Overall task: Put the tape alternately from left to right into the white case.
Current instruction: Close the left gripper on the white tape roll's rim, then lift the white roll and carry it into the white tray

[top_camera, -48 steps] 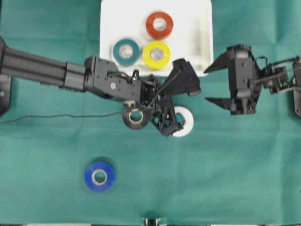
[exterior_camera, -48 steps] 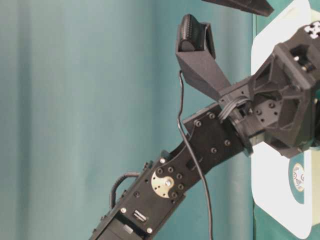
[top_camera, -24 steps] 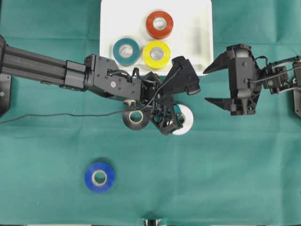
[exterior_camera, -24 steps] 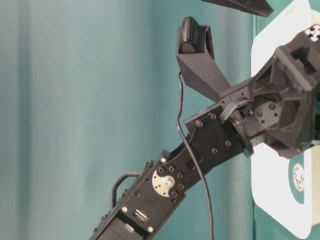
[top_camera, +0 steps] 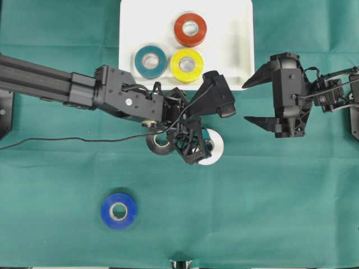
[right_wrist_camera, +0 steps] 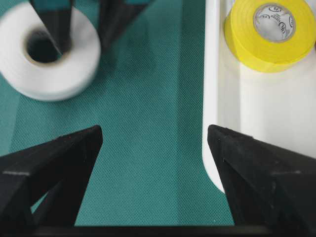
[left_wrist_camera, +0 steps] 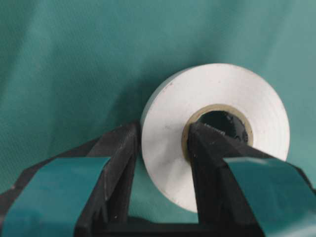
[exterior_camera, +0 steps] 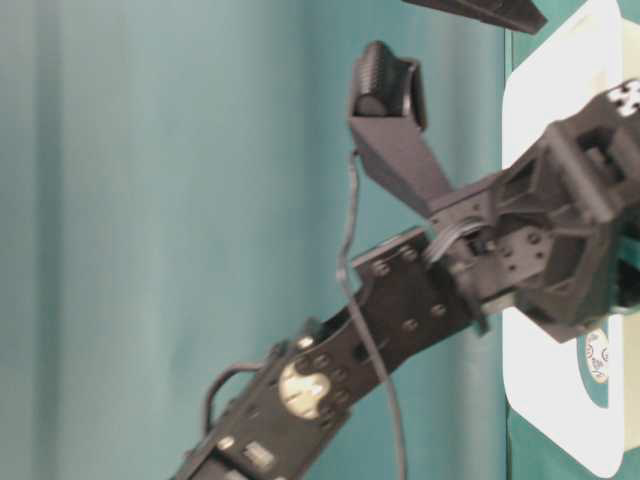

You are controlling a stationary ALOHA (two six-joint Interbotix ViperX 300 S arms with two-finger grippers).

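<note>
My left gripper (top_camera: 199, 147) is shut on the white tape roll (top_camera: 213, 147), with one finger in its core and the other on its outer wall, as the left wrist view shows (left_wrist_camera: 217, 128). The black roll (top_camera: 159, 144) lies partly under that arm. Alone at the lower left of the cloth lies the blue roll (top_camera: 119, 210). The white case (top_camera: 231, 39) holds the red-orange roll (top_camera: 190, 29), the teal roll (top_camera: 150, 61) and the yellow roll (top_camera: 187, 65). My right gripper (top_camera: 247, 102) stands open by the case's right front corner, with nothing between its fingers.
Green cloth covers the table. A thin black cable (top_camera: 67, 138) runs across it from the left edge to the left arm. In the right wrist view the case's rim (right_wrist_camera: 210, 123) lies just inside the right finger, with the yellow roll (right_wrist_camera: 269, 32) beyond it.
My left gripper went from open around the white roll to shut on it, then shifted slightly left with the roll. The right arm has not moved.
</note>
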